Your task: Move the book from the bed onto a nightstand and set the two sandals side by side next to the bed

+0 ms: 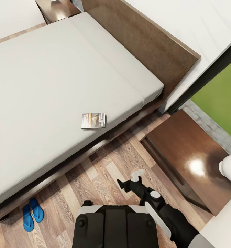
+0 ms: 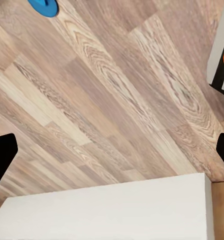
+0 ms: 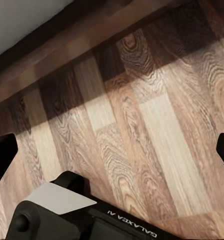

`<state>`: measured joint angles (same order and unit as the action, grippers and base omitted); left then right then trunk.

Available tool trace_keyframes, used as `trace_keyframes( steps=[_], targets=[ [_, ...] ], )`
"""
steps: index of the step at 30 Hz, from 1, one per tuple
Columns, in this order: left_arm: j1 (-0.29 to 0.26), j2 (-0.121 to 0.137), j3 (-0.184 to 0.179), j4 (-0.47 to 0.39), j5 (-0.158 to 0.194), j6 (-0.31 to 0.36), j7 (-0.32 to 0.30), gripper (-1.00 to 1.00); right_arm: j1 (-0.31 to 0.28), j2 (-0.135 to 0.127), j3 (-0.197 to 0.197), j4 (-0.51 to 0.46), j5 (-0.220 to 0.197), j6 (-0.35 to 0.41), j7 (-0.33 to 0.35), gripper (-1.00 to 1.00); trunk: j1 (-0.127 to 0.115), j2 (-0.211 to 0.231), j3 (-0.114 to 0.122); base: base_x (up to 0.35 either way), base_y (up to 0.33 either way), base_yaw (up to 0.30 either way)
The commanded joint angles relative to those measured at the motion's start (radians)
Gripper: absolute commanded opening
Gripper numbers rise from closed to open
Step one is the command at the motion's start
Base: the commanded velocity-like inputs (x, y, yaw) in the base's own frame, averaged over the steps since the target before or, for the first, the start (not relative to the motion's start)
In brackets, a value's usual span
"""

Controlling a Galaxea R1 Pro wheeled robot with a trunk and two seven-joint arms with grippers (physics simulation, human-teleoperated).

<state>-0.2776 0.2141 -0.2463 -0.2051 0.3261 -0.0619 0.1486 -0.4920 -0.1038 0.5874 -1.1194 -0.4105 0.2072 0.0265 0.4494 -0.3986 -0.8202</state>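
Robot trunk nearest, dark and glossy; right tool (image 1: 131, 182) raised over wood-plank floor (image 1: 101, 172), fingers apart, holding nothing; left tool's finger tips at edges of its wrist view spread wide, empty. Book (image 1: 93, 120) lies flat near bed's (image 1: 43, 86) near edge, ahead and slightly left of right tool (right arm judged nearer), long axis at an angle to mattress edge; thin paperback on matte grey mattress. Nightstand (image 1: 194, 162) to right, glossy brown surface. Two blue sandals (image 1: 32, 214) side by side on floor just beside bed frame.
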Motion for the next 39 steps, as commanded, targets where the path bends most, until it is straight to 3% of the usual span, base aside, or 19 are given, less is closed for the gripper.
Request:
trace_keyframes(
  steps=[1, 4, 8, 10, 11, 13, 14, 15, 16, 18, 21, 28, 39],
  targets=[
    [0.000, 0.001, 0.003, -0.002, 0.009, -0.003, 0.003, 1.00, 0.000, -0.001, -0.002, -0.014, -0.008, 0.004, 0.000, 1.00, 0.001, -0.001, -0.001, 0.000, 0.000, 0.000],
    [0.000, 0.001, 0.033, -0.013, 0.009, -0.004, -0.001, 1.00, -0.001, -0.001, -0.028, -0.071, -0.014, 0.007, 0.002, 1.00, 0.001, -0.001, -0.001, 0.000, 0.000, 0.000],
    [0.000, -0.001, 0.046, -0.020, 0.008, -0.004, -0.001, 1.00, -0.003, 0.001, -0.047, -0.106, -0.043, 0.011, 0.008, 1.00, 0.001, -0.001, -0.001, 0.000, 0.000, 0.000],
    [0.000, -0.002, 0.050, -0.022, 0.008, -0.003, -0.001, 1.00, -0.010, 0.004, -0.053, -0.114, -0.094, 0.018, 0.019, 1.00, 0.001, -0.001, -0.001, 0.000, 0.000, 0.000],
    [0.000, -0.003, 0.052, -0.023, 0.008, -0.003, -0.001, 1.00, -0.028, 0.003, -0.057, -0.118, -0.167, 0.039, 0.040, 1.00, 0.001, -0.001, -0.001, 0.000, 0.000, 0.000],
    [0.000, -0.003, 0.054, -0.024, 0.008, -0.003, -0.002, 1.00, -0.056, 0.000, -0.061, -0.117, -0.247, 0.079, 0.076, 1.00, 0.001, -0.001, -0.001, 0.000, 0.000, 0.000],
    [0.000, -0.003, 0.054, -0.024, 0.008, -0.003, -0.002, 1.00, -0.056, 0.000, -0.061, -0.117, -0.247, 0.079, 0.076, 1.00, 0.001, -0.001, -0.001, 0.000, 0.000, 0.000],
    [0.000, -0.004, 0.054, -0.024, 0.007, -0.003, -0.002, 1.00, -0.088, -0.004, -0.065, -0.111, -0.320, 0.133, 0.129, 1.00, 0.001, -0.001, -0.001, 0.000, 0.000, 0.000],
    [0.000, -0.004, 0.054, -0.024, 0.007, -0.003, -0.002, 1.00, -0.088, -0.004, -0.065, -0.111, -0.320, 0.133, 0.129, 1.00, 0.001, -0.001, -0.001, 0.000, 0.000, 0.000],
    [0.000, -0.004, 0.054, -0.024, 0.007, -0.003, -0.003, 1.00, -0.118, -0.008, -0.077, -0.099, -0.378, 0.189, 0.191, 1.00, 0.001, -0.001, -0.001, 0.000, 0.000, 0.000],
    [0.000, -0.005, 0.053, -0.025, 0.006, -0.003, -0.004, 1.00, -0.158, -0.010, -0.110, -0.076, -0.429, 0.268, 0.289, 1.00, 0.001, -0.001, -0.001, 0.000, 0.000, 0.000],
    [0.000, -0.006, 0.052, -0.025, 0.005, -0.004, -0.001, 1.00, -0.240, -0.005, -0.177, 0.013, -0.475, 0.389, 0.482, 1.00, 0.001, -0.001, -0.001, 0.000, 0.000, 0.000],
    [0.000, 0.004, 0.055, -0.039, 0.004, -0.007, 0.031, 1.00, -0.311, -0.011, -0.200, 0.168, -0.487, 0.458, 0.718, 1.00, 0.001, -0.001, -0.001, 0.000, 0.000, 0.000]
  ],
)
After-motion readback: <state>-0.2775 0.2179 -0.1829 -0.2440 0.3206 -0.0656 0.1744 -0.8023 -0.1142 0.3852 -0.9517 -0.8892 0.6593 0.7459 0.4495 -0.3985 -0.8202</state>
